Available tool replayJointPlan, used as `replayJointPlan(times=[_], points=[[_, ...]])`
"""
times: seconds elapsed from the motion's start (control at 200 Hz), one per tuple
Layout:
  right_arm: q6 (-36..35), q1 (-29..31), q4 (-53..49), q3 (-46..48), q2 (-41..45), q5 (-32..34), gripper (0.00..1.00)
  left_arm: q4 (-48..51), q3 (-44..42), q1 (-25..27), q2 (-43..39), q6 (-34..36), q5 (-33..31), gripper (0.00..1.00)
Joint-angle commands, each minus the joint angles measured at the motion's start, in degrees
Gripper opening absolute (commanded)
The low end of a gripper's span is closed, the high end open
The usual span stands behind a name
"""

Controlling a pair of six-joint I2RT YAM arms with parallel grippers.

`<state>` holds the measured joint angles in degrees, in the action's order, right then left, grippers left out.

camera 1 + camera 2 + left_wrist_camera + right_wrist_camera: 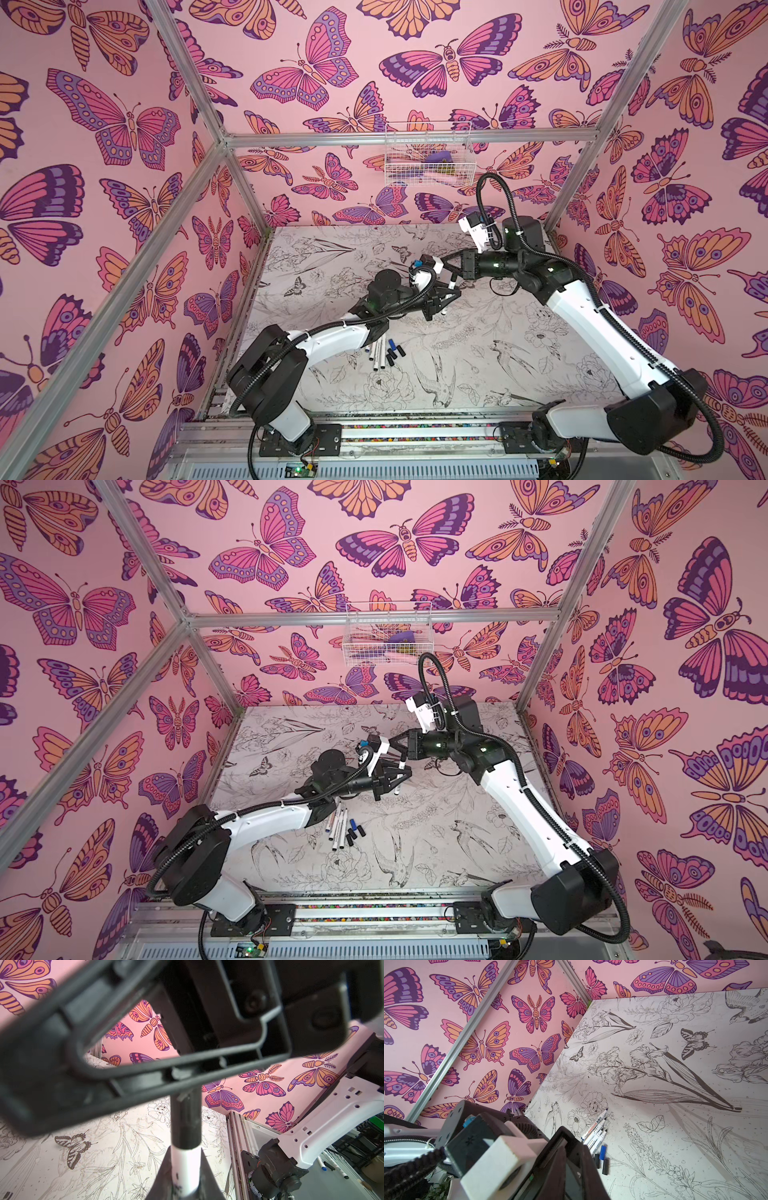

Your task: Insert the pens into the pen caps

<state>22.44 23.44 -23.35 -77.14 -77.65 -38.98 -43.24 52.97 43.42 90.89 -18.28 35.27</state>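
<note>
Above the table's middle, my left gripper [445, 298] [400, 777] is shut on a white pen [188, 1165], held nearly upright. A black pen cap [186, 1126] sits over the pen's upper end. My right gripper [451, 277] [400, 754] reaches in from the right and is shut on the top of that cap. Its fingers [145, 1076] cross in front of the cap in the left wrist view. Several more pens [378, 353] [593, 1128] lie on the table under the left arm. Beside them lie a blue cap [602, 1152] [391, 344] and black caps [605, 1165] [356, 833].
A white wire basket [430, 153] [386, 633] hangs on the back wall above the right arm. Aluminium frame posts and butterfly-print walls close in the table. The left arm's forearm [332, 336] lies low over the loose pens.
</note>
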Motion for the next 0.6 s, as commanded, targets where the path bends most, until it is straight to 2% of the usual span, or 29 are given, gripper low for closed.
replayJointPlan(times=[0.0,0.365,0.596], points=[[1.47,0.46,-1.61,3.55,-0.05,-0.39,0.1,-9.04,2.78,-0.53,-1.45,1.52,-4.52,0.0],[1.05,2.15,-4.19,7.55,-1.54,3.74,0.03,-12.3,11.09,-0.09,-4.66,13.82,-18.98,0.0],[-1.78,2.13,-9.31,7.0,-4.44,3.54,0.01,-15.44,14.4,-0.35,-5.11,17.19,-22.67,0.0]])
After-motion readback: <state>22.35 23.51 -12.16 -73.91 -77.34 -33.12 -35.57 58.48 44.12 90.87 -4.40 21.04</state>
